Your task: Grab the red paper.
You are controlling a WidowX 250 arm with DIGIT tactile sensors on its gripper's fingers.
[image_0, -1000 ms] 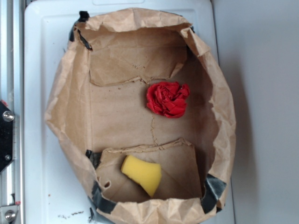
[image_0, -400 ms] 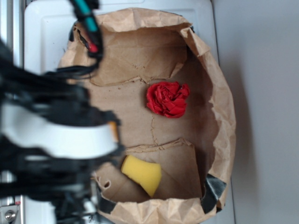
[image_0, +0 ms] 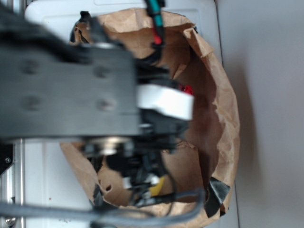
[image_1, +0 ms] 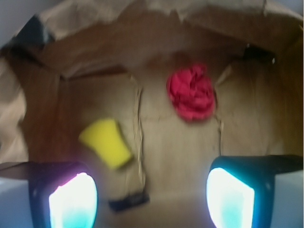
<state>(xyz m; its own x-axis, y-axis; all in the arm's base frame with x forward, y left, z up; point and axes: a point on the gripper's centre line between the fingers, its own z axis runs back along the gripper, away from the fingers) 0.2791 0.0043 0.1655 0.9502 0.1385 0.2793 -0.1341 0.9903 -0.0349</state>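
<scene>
- Brown paper bag point(image_1: 156, 152): open-topped, its creased floor lies ahead of and below the claw. Walls rise on all sides; judged, the descent should keep clear of the rims.
- Robot arm point(image_0: 66, 90): in the exterior view it covers most of the bag and hides nearly all of its contents; only a red sliver and a bit of yellow show past it.
- Claw point(image_1: 151, 197): fingers spread wide apart, nothing between them, both pads lit at the bottom of the wrist view.
- Red paper point(image_1: 191, 92): on the bag floor, ahead of the claw and nearer its right-hand finger in the wrist view, untouched.
- Yellow sponge point(image_1: 105, 142): ahead and toward the other finger, well apart from the wad.
- Judgement: shift toward the wad until it sits centred between the fingers, lower, then close. Crumpled paper should compress easily; a light squeeze will do.
</scene>
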